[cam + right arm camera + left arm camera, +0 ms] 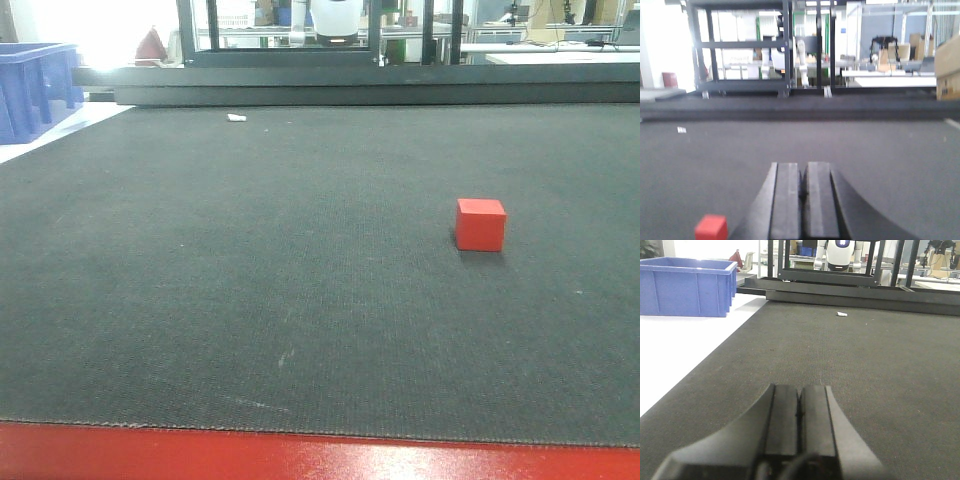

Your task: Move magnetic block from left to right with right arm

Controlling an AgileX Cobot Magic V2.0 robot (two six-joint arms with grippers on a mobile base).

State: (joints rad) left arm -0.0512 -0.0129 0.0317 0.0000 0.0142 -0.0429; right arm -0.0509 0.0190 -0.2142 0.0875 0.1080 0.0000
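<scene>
Exterior front-facing view: the magnetic block, a small matte red cube with sharp edges, sits flat on the dark grey woven table mat. It is at about three o'clock from the mat's middle and stands alone. A glossy red table edge runs along six o'clock. A blue plastic crate stands off the mat at ten o'clock. A small white scrap lies near the mat's far border at eleven o'clock.

Left wrist view: the left gripper is held well above the mat, its two black fingers pressed together and holding nothing. From its tips the crate is at ten o'clock and the scrap at one o'clock.

Right wrist view, somewhat blurred: the right gripper also has its black fingers closed against each other, gripping nothing. The magnetic block stands on the mat at about eight o'clock from the fingertips, well below the gripper, and neither finger is on it.
</scene>
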